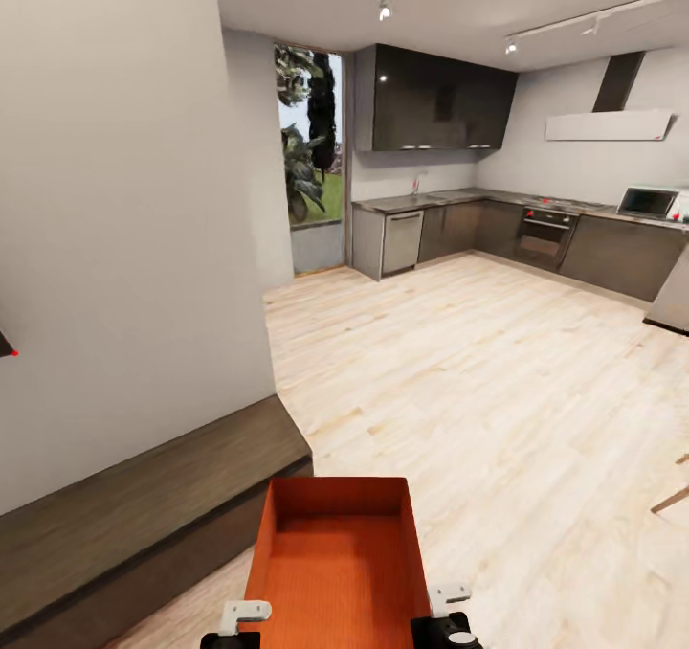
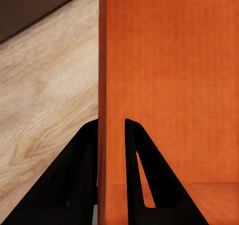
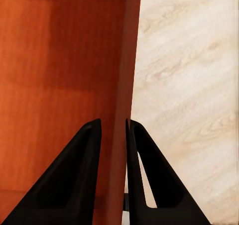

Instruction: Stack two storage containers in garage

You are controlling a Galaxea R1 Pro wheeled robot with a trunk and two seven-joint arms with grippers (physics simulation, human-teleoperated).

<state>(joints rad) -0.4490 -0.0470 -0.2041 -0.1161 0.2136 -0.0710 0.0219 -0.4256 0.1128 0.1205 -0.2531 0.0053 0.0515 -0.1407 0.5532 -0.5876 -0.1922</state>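
Gripping opposite side walls, the left end effector (image 2: pixel 111 135) and right end effector (image 3: pixel 113 135) each clamp a thin wall of the orange storage container (image 1: pixel 337 563), held low in front over the wood floor (image 1: pixel 478 391). A low dark cabinet (image 1: pixel 124 515) runs just beside its left; a kitchen counter (image 1: pixel 450 199) stands well ahead.

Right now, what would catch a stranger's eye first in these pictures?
The bright orange-red open-top plastic bin low in the head view, held out over the light wood plank floor. The left gripper and right gripper each pinch one thin side wall. Beyond it, a dark kitchen lines the far wall.
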